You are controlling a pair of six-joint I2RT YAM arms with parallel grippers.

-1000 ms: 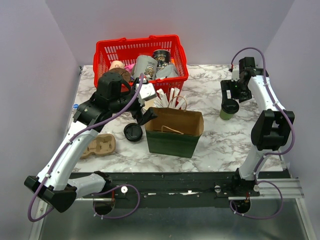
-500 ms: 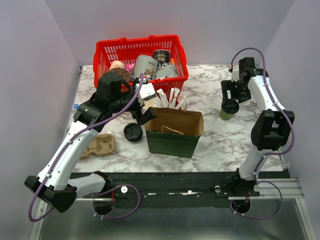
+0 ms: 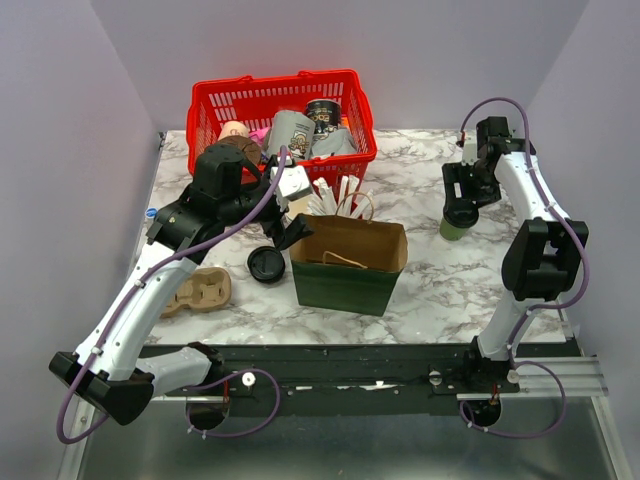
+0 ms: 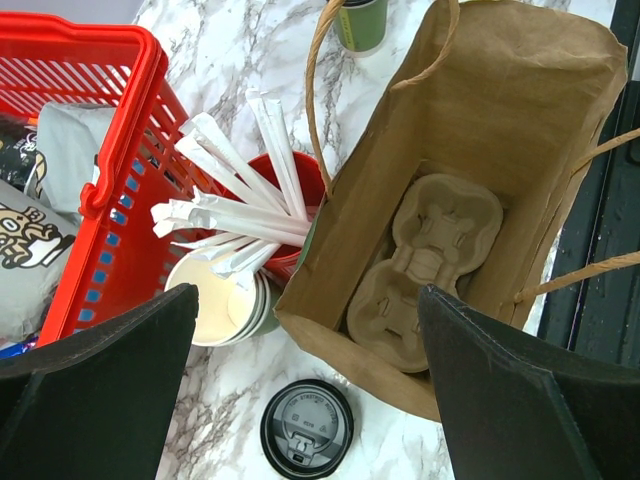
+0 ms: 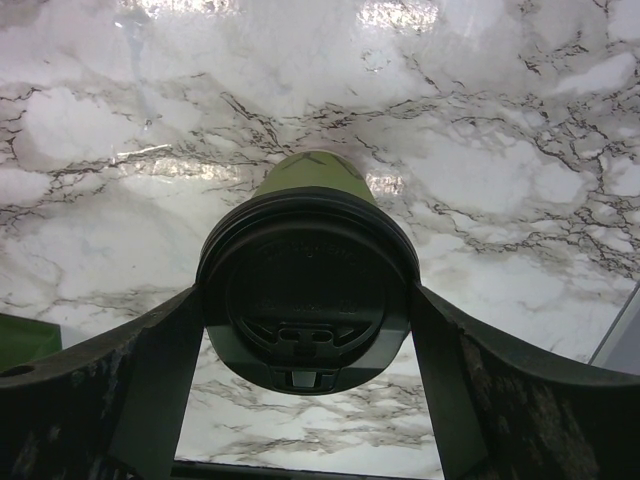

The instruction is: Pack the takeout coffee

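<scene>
The takeout coffee (image 3: 452,228), an olive-green cup with a black lid (image 5: 305,290), stands upright on the marble table at the right. My right gripper (image 3: 462,205) has come down over it. In the right wrist view both fingers (image 5: 170,360) press against the rim of the lid, so the gripper (image 5: 308,305) is shut on the cup. My left gripper (image 3: 285,228) hovers open and empty (image 4: 310,340) over the left edge of the brown paper bag (image 3: 345,280). The bag (image 4: 500,80) stands open, and a pulp cup carrier (image 4: 425,270) lies at its bottom.
A loose black lid (image 4: 307,428) lies on the table left of the bag. A red cup of white sticks (image 4: 300,180) and a stack of lidless cups (image 4: 215,300) stand between the bag and the red basket (image 3: 280,95). Another pulp carrier (image 3: 200,290) lies at the front left.
The right gripper has sunk a little over the coffee, and its fingers have closed in onto the lid. The left arm has not moved.
</scene>
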